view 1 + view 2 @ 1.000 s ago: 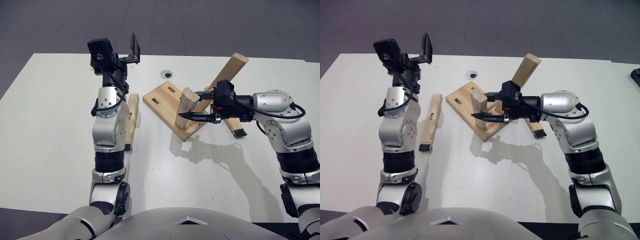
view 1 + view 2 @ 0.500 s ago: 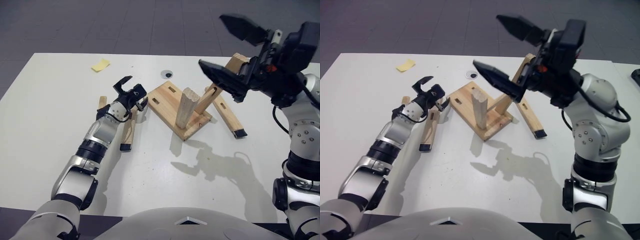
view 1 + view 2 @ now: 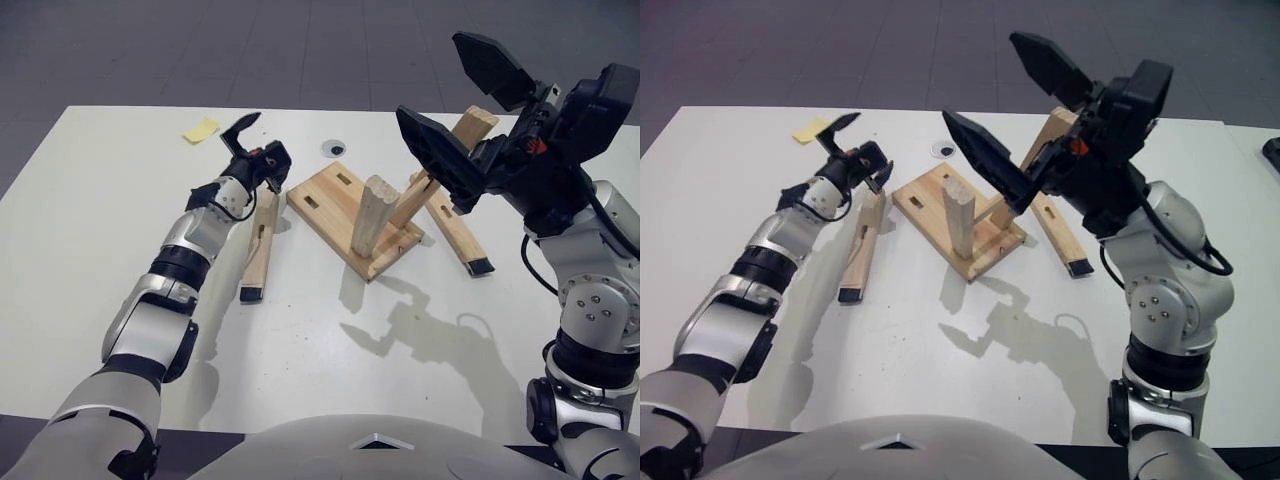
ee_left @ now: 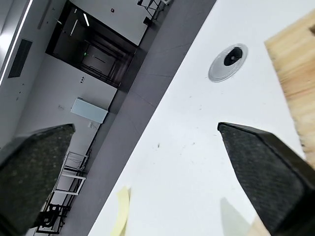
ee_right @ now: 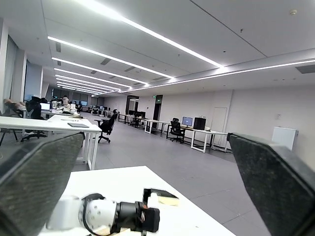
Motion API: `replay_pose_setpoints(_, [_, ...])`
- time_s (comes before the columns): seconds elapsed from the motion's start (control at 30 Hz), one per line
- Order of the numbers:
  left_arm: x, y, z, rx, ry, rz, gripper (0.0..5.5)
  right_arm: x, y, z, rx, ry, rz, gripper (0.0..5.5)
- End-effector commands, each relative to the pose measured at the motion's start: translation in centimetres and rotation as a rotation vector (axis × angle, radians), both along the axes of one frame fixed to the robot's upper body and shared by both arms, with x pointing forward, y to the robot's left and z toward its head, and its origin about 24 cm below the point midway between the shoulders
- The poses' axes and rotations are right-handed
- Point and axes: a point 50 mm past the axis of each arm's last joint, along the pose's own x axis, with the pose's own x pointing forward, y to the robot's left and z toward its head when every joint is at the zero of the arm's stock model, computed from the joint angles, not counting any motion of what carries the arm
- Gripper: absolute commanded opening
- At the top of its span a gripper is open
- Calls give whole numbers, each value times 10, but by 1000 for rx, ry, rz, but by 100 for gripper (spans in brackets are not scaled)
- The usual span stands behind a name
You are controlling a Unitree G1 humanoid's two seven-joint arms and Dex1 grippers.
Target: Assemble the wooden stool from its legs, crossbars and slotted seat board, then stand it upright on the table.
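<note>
The slotted seat board [image 3: 335, 205] lies flat mid-table. One wooden leg [image 3: 370, 215] stands upright in it, and a second leg [image 3: 440, 165] leans out of it to the back right. A third leg [image 3: 455, 232] lies on the table right of the board. Another wooden piece [image 3: 260, 245] lies left of the board. My left gripper [image 3: 255, 150] hovers open over that piece's far end, holding nothing. My right gripper [image 3: 465, 110] is raised high above the board's right side, open wide and empty. The left wrist view has the board's corner [image 4: 295, 73] beside its open gripper [image 4: 146, 128].
A yellow sticky note [image 3: 200, 130] lies at the back left of the white table [image 3: 100, 260]. A round cable hole [image 3: 332, 149] sits behind the board. The table's front half is bare. Office desks and chairs [image 5: 106, 128] stand in the room behind.
My right gripper has left the upright leg, risen and opened wide. My left arm came down from its raised pose toward the left wooden piece, then shifted toward its far end.
</note>
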Motion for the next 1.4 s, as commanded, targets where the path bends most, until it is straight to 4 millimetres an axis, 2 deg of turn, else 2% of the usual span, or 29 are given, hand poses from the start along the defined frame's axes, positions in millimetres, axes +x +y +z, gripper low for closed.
replay_pose_setpoints(0.03, [-2, -13, -20, 72, 70, -76, 540, -2, 5, -1, 13, 11, 26, 539])
replay_pose_setpoints(0.17, [-10, -12, -28, 38, 136, -146, 540, -1, 4, -2, 11, 19, 21, 539])
replay_pose_setpoints(0.3, [-19, 0, -27, -38, 196, -212, 540, 0, 2, -4, 4, 27, 13, 539])
replay_pose_setpoints(0.43, [-28, 10, -30, -29, 229, -240, 540, -2, 1, -5, 9, 42, 13, 539])
replay_pose_setpoints(0.5, [-28, 11, -23, -108, 193, -222, 540, -3, 7, -10, 3, 89, 50, 539])
replay_pose_setpoints(0.53, [-27, 9, -12, -200, 149, -206, 540, -4, 12, -14, 1, 121, 87, 539])
replay_pose_setpoints(0.6, [-21, 12, 32, -471, -28, -140, 540, -8, 28, -26, 1, 203, 168, 539])
replay_pose_setpoints(0.67, [-20, 26, 82, -755, -229, -45, 540, -17, 45, -36, 18, 271, 251, 539])
replay_pose_setpoints(0.7, [-21, 33, 99, -858, -298, -7, 540, -21, 50, -36, 52, 297, 295, 539])
replay_pose_setpoints(0.73, [-24, 42, 113, -946, -364, 41, 540, -25, 55, -35, 95, 323, 345, 539])
replay_pose_setpoints(0.8, [-27, 52, 125, -1036, -431, 116, 540, -30, 59, -34, 149, 364, 410, 539])
replay_pose_setpoints(0.93, [-29, 56, 122, -1046, -440, 207, 540, -31, 59, -35, 106, 437, 487, 539])
replay_pose_setpoints(1.13, [-31, 53, 114, -1060, -422, 252, 540, -30, 60, -42, -24, 610, 598, 539])
replay_pose_setpoints(1.27, [-32, 52, 110, -1061, -418, 274, 540, -20, 49, -50, -189, 620, 464, 539])
replay_pose_setpoints(1.4, [-33, 54, 109, -1063, -419, 295, 540, -2, 26, -44, -274, 569, 315, 539])
